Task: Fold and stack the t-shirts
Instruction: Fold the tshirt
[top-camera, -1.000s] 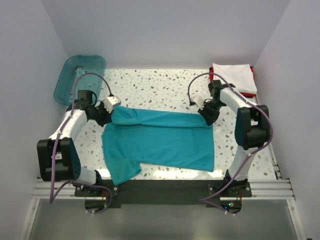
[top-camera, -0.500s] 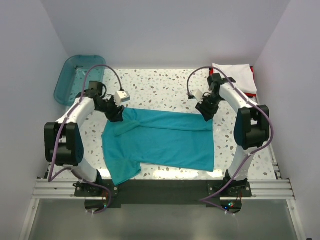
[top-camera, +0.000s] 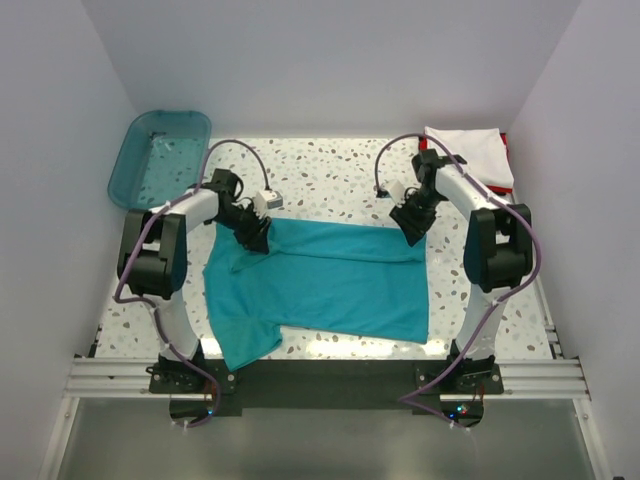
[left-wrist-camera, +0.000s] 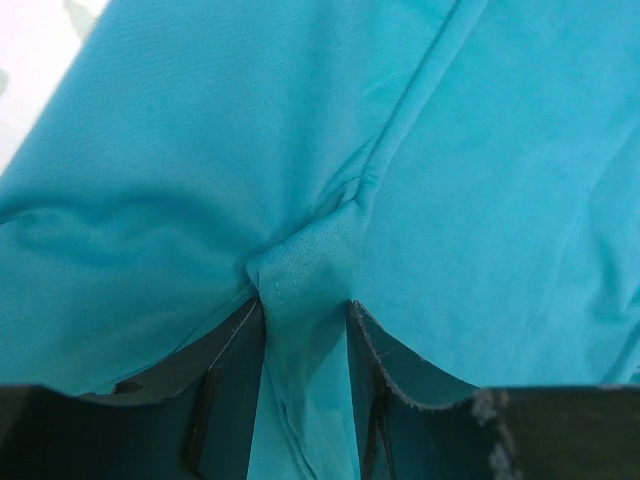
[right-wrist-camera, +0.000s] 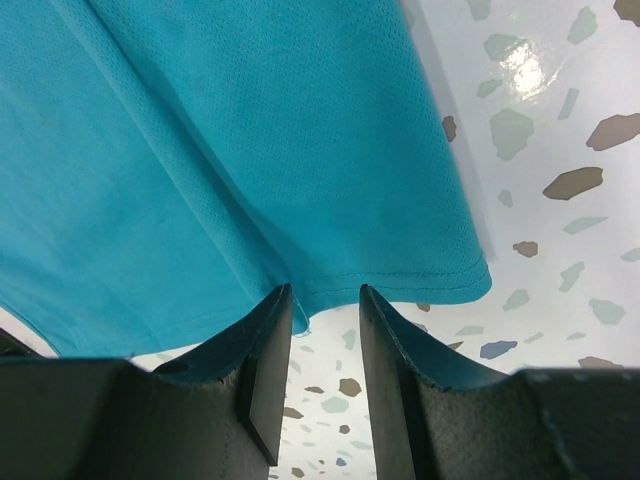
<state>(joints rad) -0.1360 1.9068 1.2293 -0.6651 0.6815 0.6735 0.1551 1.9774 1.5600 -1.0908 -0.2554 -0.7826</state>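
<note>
A teal-blue t-shirt (top-camera: 320, 285) lies spread flat across the middle of the table, one sleeve pointing at the near edge. My left gripper (top-camera: 254, 234) is low over its far left part. In the left wrist view its jaws (left-wrist-camera: 303, 305) stand open, with a raised ridge of teal cloth (left-wrist-camera: 300, 280) between them. My right gripper (top-camera: 410, 226) is at the shirt's far right corner. It is open (right-wrist-camera: 325, 292), with the stitched hem (right-wrist-camera: 400, 285) just past its fingertips and bare table between them. A folded white t-shirt (top-camera: 468, 152) rests on a red one (top-camera: 506, 142) at the far right.
A translucent teal plastic bin (top-camera: 160, 155) stands tilted at the far left corner. White walls close in the table on three sides. Both arm bases sit on the black rail (top-camera: 320, 380) at the near edge.
Both grippers went from shut to open, letting go of the teal cloth. The left gripper moved right along the shirt's far edge. The right gripper barely shifted.
</note>
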